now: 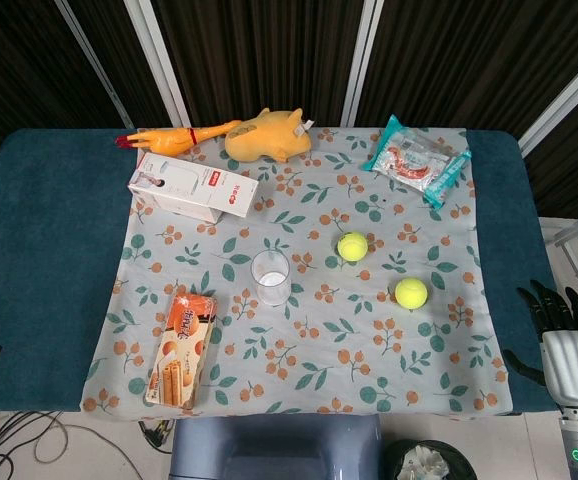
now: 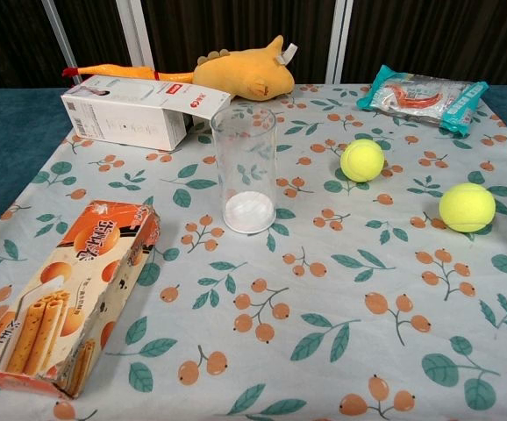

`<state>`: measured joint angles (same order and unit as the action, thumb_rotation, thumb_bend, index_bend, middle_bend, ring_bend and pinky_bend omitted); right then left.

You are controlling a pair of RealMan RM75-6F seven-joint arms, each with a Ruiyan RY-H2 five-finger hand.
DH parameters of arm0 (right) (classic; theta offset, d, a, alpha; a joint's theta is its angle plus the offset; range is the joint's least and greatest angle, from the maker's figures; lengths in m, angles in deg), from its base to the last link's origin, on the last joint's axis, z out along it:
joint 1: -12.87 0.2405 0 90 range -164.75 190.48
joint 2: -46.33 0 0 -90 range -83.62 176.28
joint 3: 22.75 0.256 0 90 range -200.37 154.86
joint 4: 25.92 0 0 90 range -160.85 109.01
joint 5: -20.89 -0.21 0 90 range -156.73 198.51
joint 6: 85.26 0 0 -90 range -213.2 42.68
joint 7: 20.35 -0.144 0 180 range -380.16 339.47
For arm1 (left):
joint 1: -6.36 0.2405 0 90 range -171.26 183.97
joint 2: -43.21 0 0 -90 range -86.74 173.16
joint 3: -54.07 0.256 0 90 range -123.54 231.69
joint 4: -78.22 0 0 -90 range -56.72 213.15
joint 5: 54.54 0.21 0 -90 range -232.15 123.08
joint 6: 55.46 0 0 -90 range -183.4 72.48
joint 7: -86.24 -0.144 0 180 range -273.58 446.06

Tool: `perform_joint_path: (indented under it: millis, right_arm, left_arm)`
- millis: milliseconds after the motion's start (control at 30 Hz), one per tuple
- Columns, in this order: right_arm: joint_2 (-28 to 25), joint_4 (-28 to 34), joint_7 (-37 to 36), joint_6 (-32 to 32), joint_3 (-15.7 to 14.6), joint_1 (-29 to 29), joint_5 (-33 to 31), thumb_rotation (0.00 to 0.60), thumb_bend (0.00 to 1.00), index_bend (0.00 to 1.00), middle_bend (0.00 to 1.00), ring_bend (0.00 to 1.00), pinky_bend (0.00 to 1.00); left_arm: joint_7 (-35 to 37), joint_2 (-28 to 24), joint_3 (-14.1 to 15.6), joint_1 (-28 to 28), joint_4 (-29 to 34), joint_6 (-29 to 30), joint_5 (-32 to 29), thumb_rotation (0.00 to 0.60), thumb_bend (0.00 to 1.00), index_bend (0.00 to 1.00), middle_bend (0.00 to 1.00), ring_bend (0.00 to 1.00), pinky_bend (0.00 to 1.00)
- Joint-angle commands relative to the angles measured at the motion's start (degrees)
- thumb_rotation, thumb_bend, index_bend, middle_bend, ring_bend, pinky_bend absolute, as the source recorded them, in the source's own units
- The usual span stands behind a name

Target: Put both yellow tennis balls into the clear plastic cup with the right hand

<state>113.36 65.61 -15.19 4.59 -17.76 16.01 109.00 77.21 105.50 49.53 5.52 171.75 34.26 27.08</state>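
Ahead of the right hand (image 1: 569, 345), whose fingers (image 1: 549, 305) are spread and empty, the nearer ball (image 1: 411, 292) looks light, fuzzy and roll-prone, best cupped around its middle.

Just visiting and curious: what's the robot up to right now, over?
Right hand open at table edge, holding nothing; left hand barely in view. Both balls on the cloth, cup upright and empty. Nothing between balls and cup.
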Motion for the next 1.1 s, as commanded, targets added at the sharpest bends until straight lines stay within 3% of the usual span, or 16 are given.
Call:
perform_joint_path:
  millis: [33,767,933,1100]
  right_arm:
    - [0.0,0.0,0.0,0.0,0.0,0.0,0.0,0.6,0.23,0.15,0.1,0.13,0.0]
    - [-0.7,1.1,-1.2,-1.8,-0.5,0.2,-0.9,0.6,0.24,0.15,0.1,0.13,0.0]
    - [-2.6,3.1,-5.5,-5.9,-1.1,1.4,-1.8,0.6,0.23,0.15,0.09,0.12,0.0]
    - [-5.5,3.1,-5.1,-13.8,0.8,5.9,-5.2,0.6,0.23,0.15,0.09,0.11,0.0]
  left_arm:
    - [0.0,0.0,0.0,0.0,0.0,0.0,0.0,0.6,0.0,0.06,0.0,0.0,0.08]
    - [-0.1,0.0,0.1,0.1,0.1,0.1,0.1,0.6,0.0,0.06,0.0,0.0,0.08]
    - [-0.8,0.1,0.1,0.1,0.0,0.0,-0.1,0.6,0.0,0.06,0.0,0.0,0.08]
    - [-1.8,0.6,0.2,-0.2,0.1,-0.4,-0.1,0.6,0.0,0.06,0.0,0.0,0.08]
